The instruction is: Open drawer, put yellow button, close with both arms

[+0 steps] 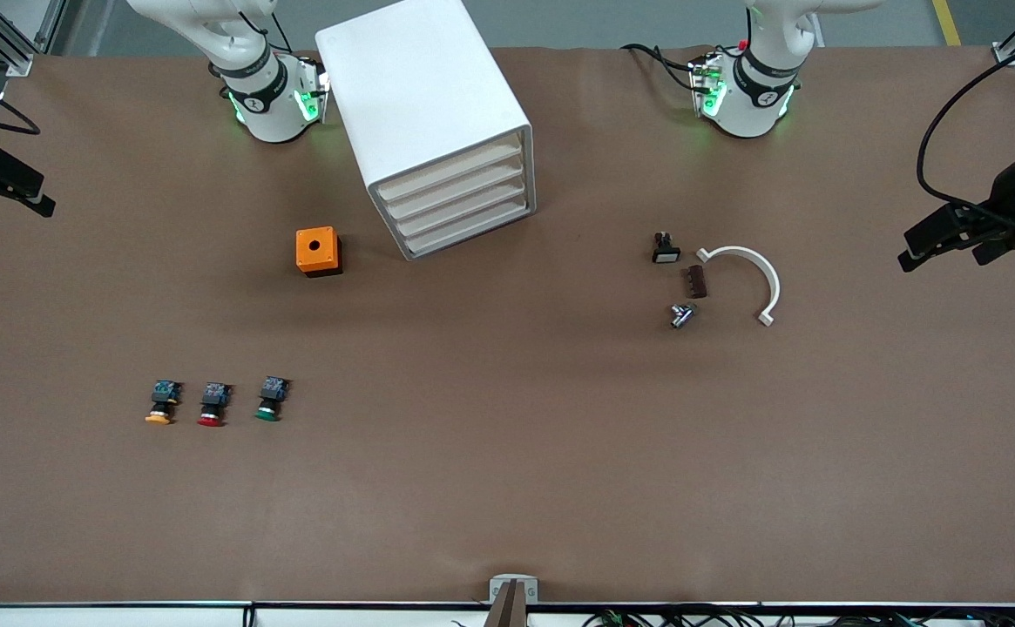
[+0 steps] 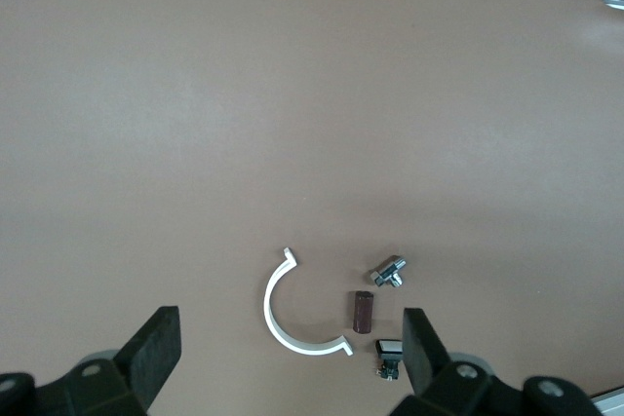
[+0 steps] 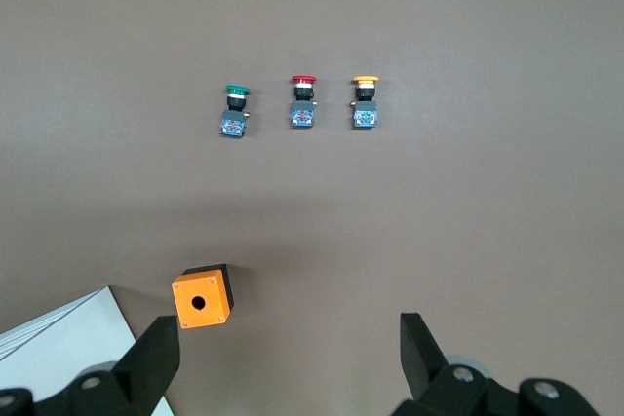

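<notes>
The yellow button (image 1: pixel 161 403) (image 3: pixel 366 104) lies on the brown table toward the right arm's end, at the outer end of a row with a red-capped button (image 1: pixel 213 405) and a green-capped one (image 1: pixel 271 400). The white drawer cabinet (image 1: pixel 437 113) stands between the arm bases, and all its drawers (image 1: pixel 457 205) are pushed in. My right gripper (image 1: pixel 3 202) (image 3: pixel 288 323) hangs open and empty, high over the right arm's end of the table. My left gripper (image 1: pixel 943 259) (image 2: pixel 292 314) hangs open and empty over the left arm's end.
An orange box with a round hole (image 1: pixel 318 251) (image 3: pixel 202 296) sits beside the cabinet. Toward the left arm's end lie a white curved clamp (image 1: pixel 755 279) (image 2: pixel 283 314), a brown block (image 1: pixel 696 281), a metal fitting (image 1: pixel 681 315) and a small black switch (image 1: pixel 666 248).
</notes>
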`<state>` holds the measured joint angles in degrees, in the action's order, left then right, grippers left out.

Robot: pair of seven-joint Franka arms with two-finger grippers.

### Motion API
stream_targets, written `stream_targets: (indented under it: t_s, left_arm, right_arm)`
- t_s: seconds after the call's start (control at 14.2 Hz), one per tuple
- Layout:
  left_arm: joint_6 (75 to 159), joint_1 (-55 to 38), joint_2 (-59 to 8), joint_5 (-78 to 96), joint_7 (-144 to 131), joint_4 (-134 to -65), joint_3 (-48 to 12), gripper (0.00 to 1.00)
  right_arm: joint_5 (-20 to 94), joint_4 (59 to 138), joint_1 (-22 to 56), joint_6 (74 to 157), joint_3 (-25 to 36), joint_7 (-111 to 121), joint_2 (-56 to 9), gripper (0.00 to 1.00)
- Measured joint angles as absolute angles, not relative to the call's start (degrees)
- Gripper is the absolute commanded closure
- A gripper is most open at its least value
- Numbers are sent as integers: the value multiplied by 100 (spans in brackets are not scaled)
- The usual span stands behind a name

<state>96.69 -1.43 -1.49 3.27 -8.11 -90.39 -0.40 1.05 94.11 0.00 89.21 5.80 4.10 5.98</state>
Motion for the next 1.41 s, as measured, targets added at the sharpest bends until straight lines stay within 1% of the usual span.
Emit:
stream_targets:
  t_s: [0.42,0.7,0.98,1.41]
  left_arm:
    - [9676,-78,-868,327,-814,-9068,-45,0]
    - [9691,-483,-1500,327,-1273,-9068,-141,0]
    - [9651,-1209,-1828,663,-2896,-9005,-187,0]
    - [9237,-2115,-2775,2699,-6291,-8288,-203,0]
  right_arm:
    - [95,9418,-4,8921,599,409,570,0]
    - [92,9419,-16,8922,622,408,523,0]
    - [92,9419,-15,8923,621,408,523,0]
    - [88,9419,-45,8941,652,408,492,0]
